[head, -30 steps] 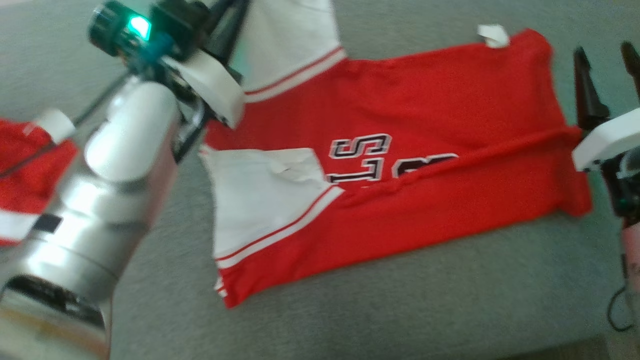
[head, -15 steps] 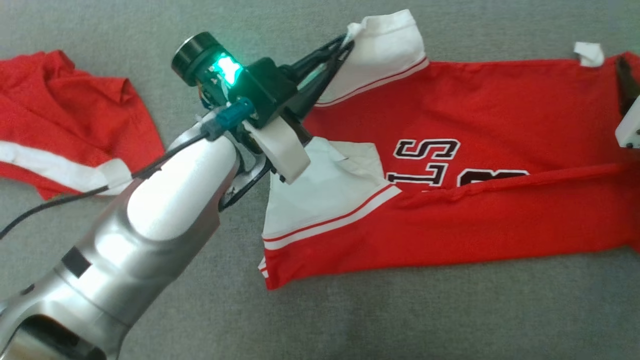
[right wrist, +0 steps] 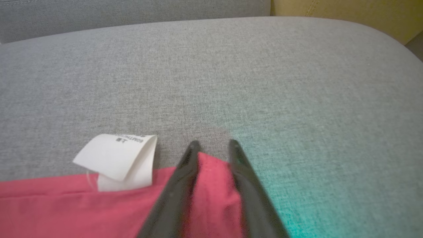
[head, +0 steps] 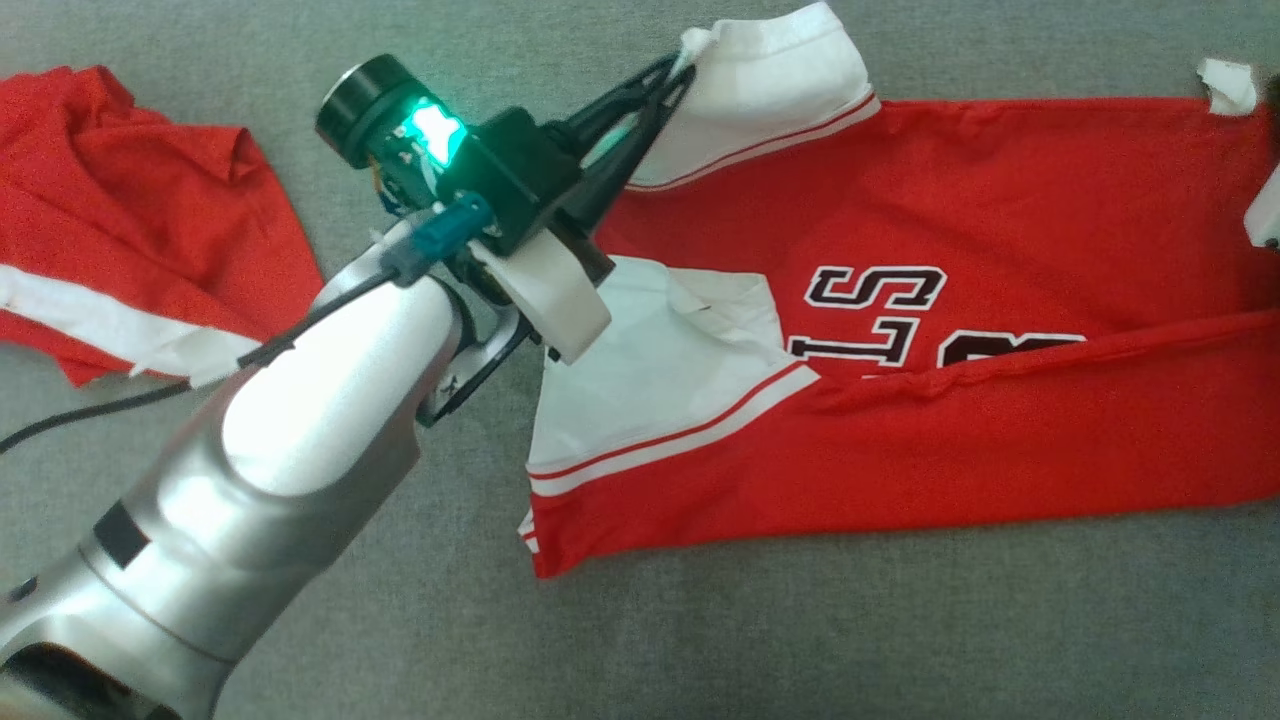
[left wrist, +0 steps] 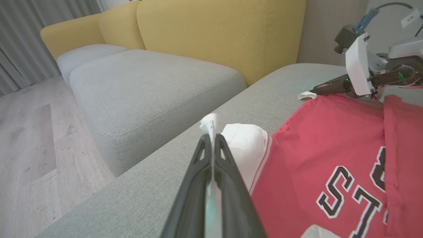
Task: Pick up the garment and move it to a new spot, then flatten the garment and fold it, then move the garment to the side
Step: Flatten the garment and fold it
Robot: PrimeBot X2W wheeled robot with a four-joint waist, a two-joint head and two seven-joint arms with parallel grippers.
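— Where's the jersey (head: 1000,200)?
— Spread red over the right half of the head view, on the grey sofa (head: 800,650), white sleeves toward the left.
— And your left gripper (head: 685,70)?
— Upper centre, fingers pressed together on the edge of the upper sleeve (head: 780,90).
— Your right gripper (right wrist: 213,142)?
— Bottom centre of its wrist view, fingers apart, the jersey's red corner between them and a white tag (right wrist: 115,155) just left.

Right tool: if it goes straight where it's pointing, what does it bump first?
Probably the bare gray cushion just past the red garment. The right tool has its tips at the garment's edge, though tilt is unclear.
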